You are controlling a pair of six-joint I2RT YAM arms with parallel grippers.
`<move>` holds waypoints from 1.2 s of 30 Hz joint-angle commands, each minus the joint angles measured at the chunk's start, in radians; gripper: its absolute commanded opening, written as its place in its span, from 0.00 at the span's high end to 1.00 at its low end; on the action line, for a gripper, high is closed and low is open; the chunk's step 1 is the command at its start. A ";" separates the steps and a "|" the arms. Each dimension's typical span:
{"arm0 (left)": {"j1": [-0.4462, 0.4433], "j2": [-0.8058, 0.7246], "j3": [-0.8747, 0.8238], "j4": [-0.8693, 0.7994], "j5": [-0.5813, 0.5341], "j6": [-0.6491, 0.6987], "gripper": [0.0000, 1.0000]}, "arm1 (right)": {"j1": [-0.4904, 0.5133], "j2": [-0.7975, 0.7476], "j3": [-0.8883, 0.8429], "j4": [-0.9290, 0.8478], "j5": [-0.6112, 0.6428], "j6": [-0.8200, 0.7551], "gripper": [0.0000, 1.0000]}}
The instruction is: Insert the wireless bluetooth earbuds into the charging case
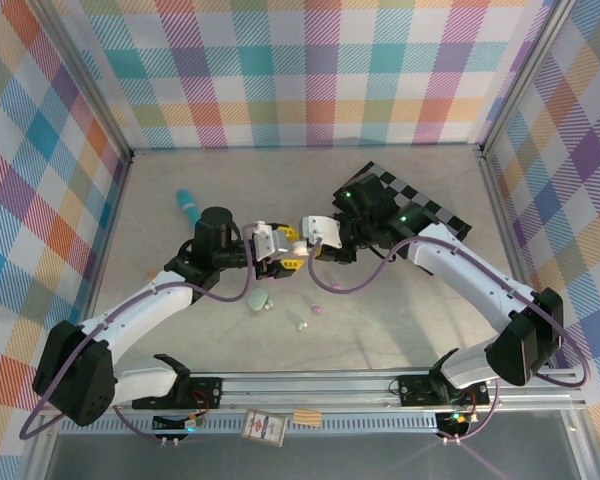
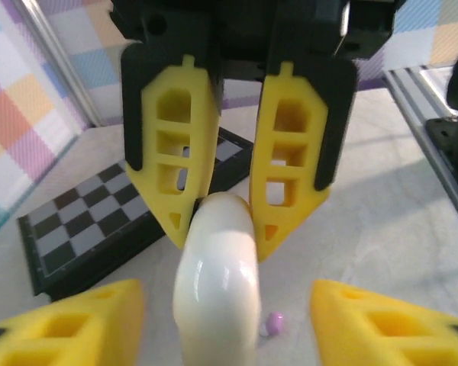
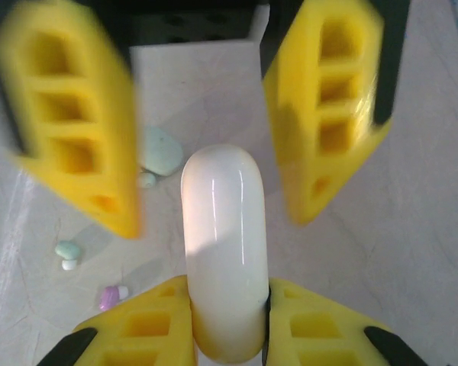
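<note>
Surrounding tabletop (image 1: 380,340) and loose earbuds (image 1: 316,310), plaid walls (image 1: 310,70) stand.

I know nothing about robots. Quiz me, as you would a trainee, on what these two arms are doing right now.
1. True or false: the right gripper is shut on the glossy white pebble-shaped case.
2. The left gripper is: A open, B shut on the case, C shut on an earbud.
3. Fill in: the small lilac plastic earbud lies on the ___.
Key: 1 true; 2 A; 3 table.
</note>
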 commanded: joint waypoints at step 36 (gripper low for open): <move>-0.024 0.081 0.109 -0.596 -0.770 -0.494 0.00 | -0.211 0.758 0.318 0.315 0.003 1.323 0.54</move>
